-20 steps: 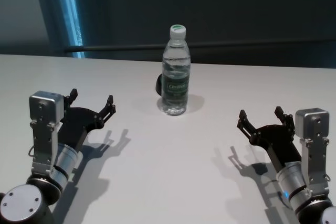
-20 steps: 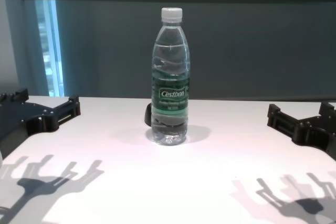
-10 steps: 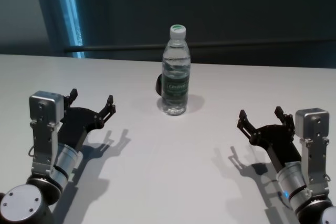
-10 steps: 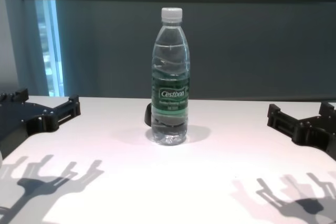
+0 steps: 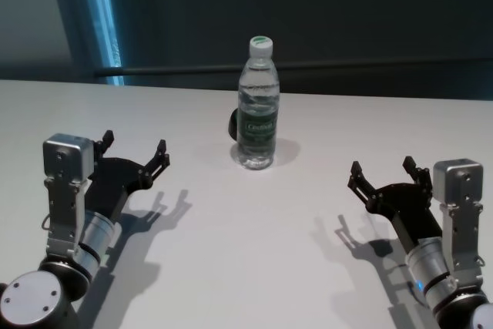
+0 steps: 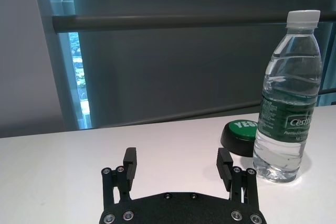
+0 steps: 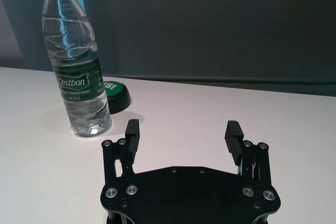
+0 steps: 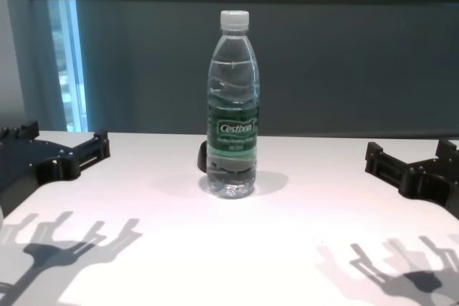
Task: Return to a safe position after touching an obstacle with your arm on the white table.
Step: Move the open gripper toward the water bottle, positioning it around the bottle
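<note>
Bottle stands upright mid-surface, a low green-topped button just behind it. Left gripper and right gripper, both spread wide and empty, hover near the front corners, well apart from it: looks like the safe pose, clear of contact.

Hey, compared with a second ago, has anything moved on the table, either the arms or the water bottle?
Nothing has visibly changed. The water bottle stands upright in the same spot on the white table, with the small black-and-green button behind it. The left gripper and right gripper hover open on either side, apart from the bottle, where they were before.
</note>
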